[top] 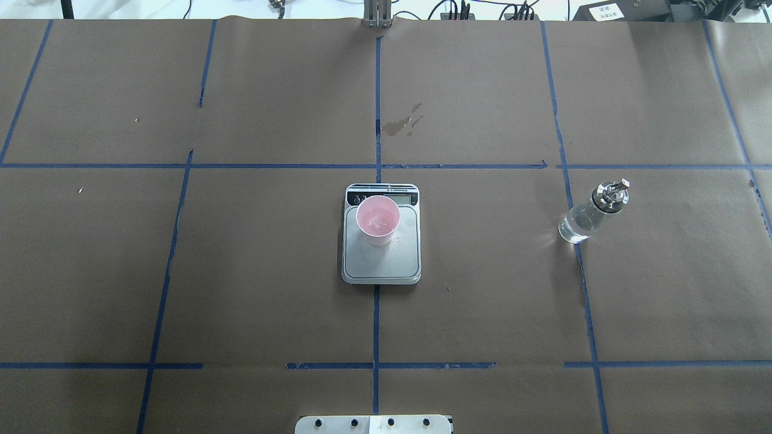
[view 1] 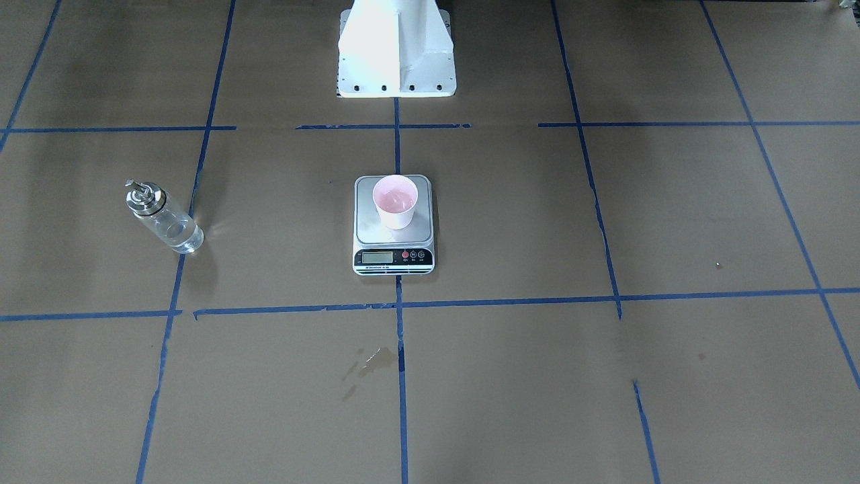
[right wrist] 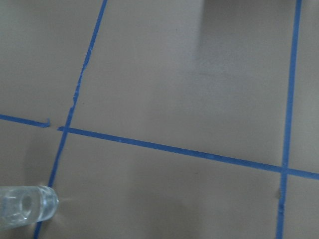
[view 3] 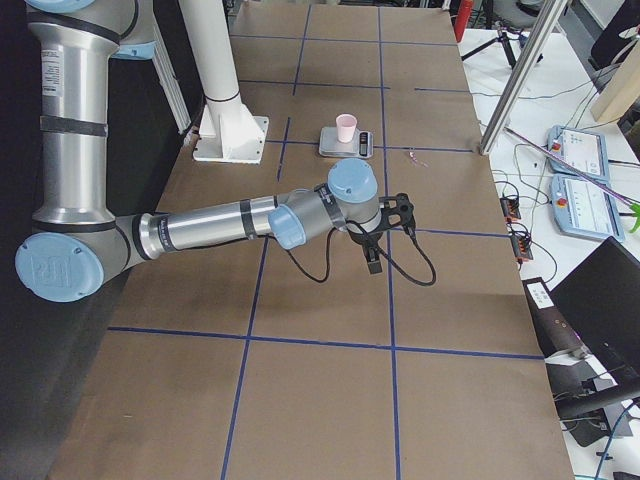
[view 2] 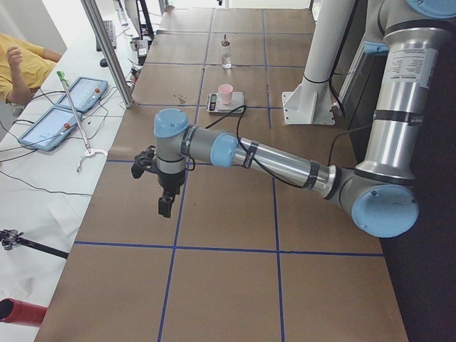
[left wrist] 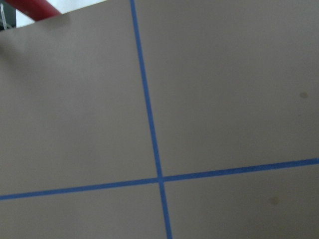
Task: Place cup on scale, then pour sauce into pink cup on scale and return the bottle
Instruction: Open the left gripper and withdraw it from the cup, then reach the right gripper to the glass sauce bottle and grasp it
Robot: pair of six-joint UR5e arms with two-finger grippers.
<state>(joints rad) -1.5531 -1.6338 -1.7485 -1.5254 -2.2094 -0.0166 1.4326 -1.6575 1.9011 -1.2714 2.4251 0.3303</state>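
The pink cup (view 1: 396, 202) stands upright near the middle of the silver platform of the scale (view 1: 416, 232), which sits at the centre of a brown-papered desk (view 1: 605, 376) gridded with blue tape (view 1: 510, 301). The scale's black display strip faces the operators' side. A pale gleam shows inside the cup, though what it is cannot be made out. Well apart from the scale, on the robot's right, the glass bottle (view 1: 164, 218) stands upright with its silver spout cap on and its base touching a tape line. The clear sauce (view 1: 180, 234) is visible through its lower glass, and the bottle's base also edges into the lower corner of the right wrist camera's view (right wrist: 25, 206). Both arms stretch out low over opposite ends of the desk, far from the scale. The left hand (view 2: 162, 194) hangs with its fingers pointing down over a tape line, and the right hand (view 3: 373, 255) hangs likewise above a tape crossing. Each shows only in a side view, so whether the fingers are spread or pressed together cannot be told. A darker stain (view 1: 376, 359) marks the paper on the operators' side of the scale. A person in a yellow top (view 2: 21, 68) sits beside the desk near two blue-edged control tablets (view 2: 50, 127), and the white robot pedestal (view 1: 396, 54) rises at the desk's back edge.
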